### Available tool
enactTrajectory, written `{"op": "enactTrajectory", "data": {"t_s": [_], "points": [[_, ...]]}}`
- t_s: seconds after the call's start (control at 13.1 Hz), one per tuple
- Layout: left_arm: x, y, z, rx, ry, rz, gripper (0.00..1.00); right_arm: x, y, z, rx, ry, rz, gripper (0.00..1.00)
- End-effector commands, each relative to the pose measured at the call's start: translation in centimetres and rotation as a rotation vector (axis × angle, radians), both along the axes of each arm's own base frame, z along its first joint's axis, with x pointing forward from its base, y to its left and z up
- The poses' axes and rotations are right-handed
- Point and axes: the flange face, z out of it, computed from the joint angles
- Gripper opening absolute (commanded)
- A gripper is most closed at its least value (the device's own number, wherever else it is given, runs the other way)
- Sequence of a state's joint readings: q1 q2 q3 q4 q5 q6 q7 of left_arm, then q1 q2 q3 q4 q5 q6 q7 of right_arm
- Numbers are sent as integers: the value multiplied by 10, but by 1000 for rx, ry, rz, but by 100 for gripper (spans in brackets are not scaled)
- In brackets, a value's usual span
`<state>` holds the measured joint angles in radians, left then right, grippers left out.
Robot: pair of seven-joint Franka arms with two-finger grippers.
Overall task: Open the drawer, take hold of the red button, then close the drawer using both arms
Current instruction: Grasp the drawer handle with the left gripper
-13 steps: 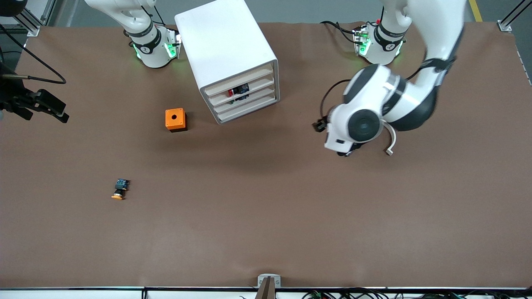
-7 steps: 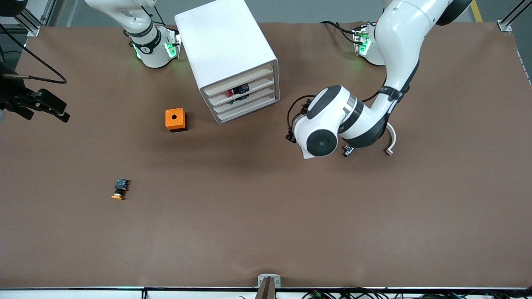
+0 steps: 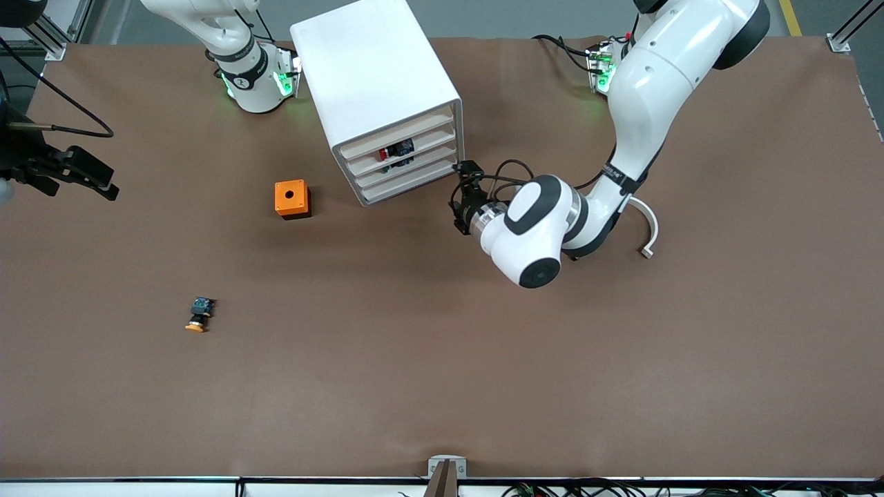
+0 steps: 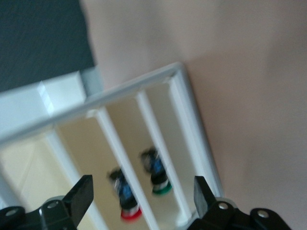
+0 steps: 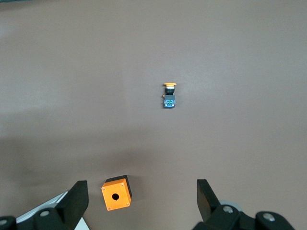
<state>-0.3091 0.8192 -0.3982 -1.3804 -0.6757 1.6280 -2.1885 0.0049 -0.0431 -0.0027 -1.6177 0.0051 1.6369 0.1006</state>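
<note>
Tabletop (image 3: 483,379), brown, with the white cabinet (image 3: 373,76) standing between the two arm bases, its front turned toward the left arm's end.

- Four drawer fronts, all flush with the cabinet face. None pulled out.
- The drawer (image 3: 428,141) with the task's thing is about the second tier from the top. The exact tier is hard to fix.
- Button (image 3: 383,154) (image 4: 130,214): red cap and dark body, lying inside the cabinet and seen through the gap between fronts. A green-capped button (image 4: 160,187) lies just beside it in the left wrist view.
- Left end effector (image 3: 458,193) (image 4: 141,191): over the tabletop in front of the cabinet, near its front corner toward the left arm's end. It points at the drawer fronts and touches nothing. Fingers spread wide, nothing between them.
- Right arm waits. Right end effector (image 3: 103,186) (image 5: 139,196): over the right arm's end of the tabletop, fingers wide apart, empty.
- Orange cube (image 3: 292,199) (image 5: 116,192) with a hole in its top, on the tabletop near the cabinet, toward the right arm's end.
- Yellow-capped button (image 3: 198,315) (image 5: 169,95): on its side, nearer the front camera than the cube and well apart from it.
</note>
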Motion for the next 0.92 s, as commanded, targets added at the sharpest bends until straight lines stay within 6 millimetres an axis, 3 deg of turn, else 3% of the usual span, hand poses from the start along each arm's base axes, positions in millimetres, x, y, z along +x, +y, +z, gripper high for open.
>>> {"op": "enactTrajectory", "data": {"t_s": [0.0,0.23,0.38,0.54,0.84], "points": [[1,-9,-14,57,129,105,77,-3,1,4,-3,-1,13,100],[-29,-36,-35,155,219,98,69,-4,3,2,-4,16,8,100],[-34,-37,-35,164,239,81,66,-5,7,2,-5,19,13,100],[-53,-53,-38,185,253,52,62,-4,10,2,-4,16,16,100],[-77,-64,-47,222,299,-4,50,-5,18,1,1,24,-1,100]]}}
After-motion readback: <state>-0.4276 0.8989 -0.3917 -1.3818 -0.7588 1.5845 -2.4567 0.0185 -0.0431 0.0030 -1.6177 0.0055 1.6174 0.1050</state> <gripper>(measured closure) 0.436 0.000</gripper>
